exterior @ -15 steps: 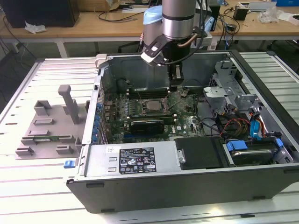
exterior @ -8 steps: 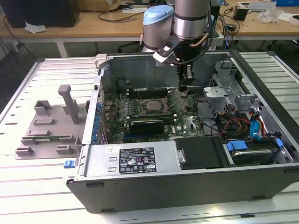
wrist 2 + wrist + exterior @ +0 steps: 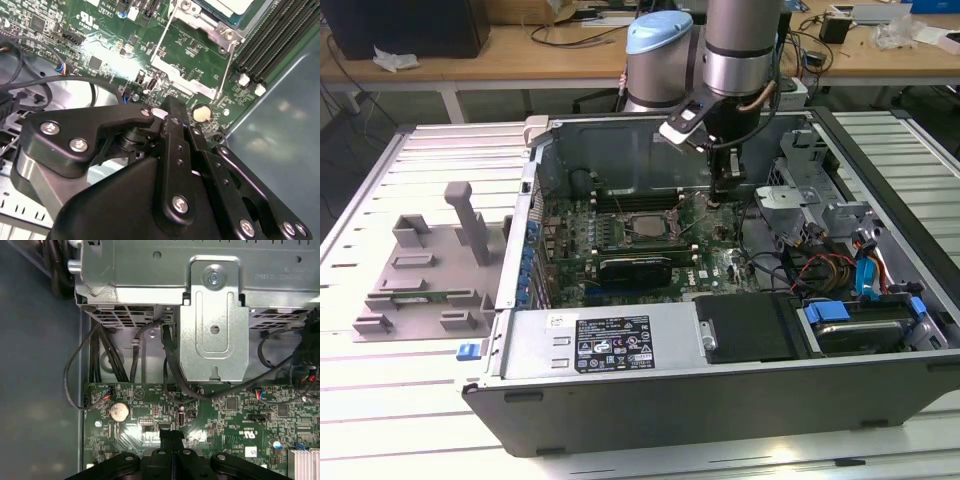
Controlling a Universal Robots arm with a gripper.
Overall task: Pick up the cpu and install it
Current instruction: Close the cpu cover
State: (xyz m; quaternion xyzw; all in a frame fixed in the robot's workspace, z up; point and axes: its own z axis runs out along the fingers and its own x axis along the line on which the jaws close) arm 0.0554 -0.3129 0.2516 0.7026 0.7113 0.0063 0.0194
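closed fingers (image 3: 166, 441) near the seated cpu (image 3: 638, 226).

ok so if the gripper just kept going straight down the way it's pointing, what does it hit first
Most likely the green motherboard, at a patch of small components near the coin cell battery, to one side of the cpu socket. The gap between the gripper and the board is unclear.

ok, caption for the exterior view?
Arm reaches into the open computer case, gripper low over the motherboard, to the exterior view's right of the seated cpu.
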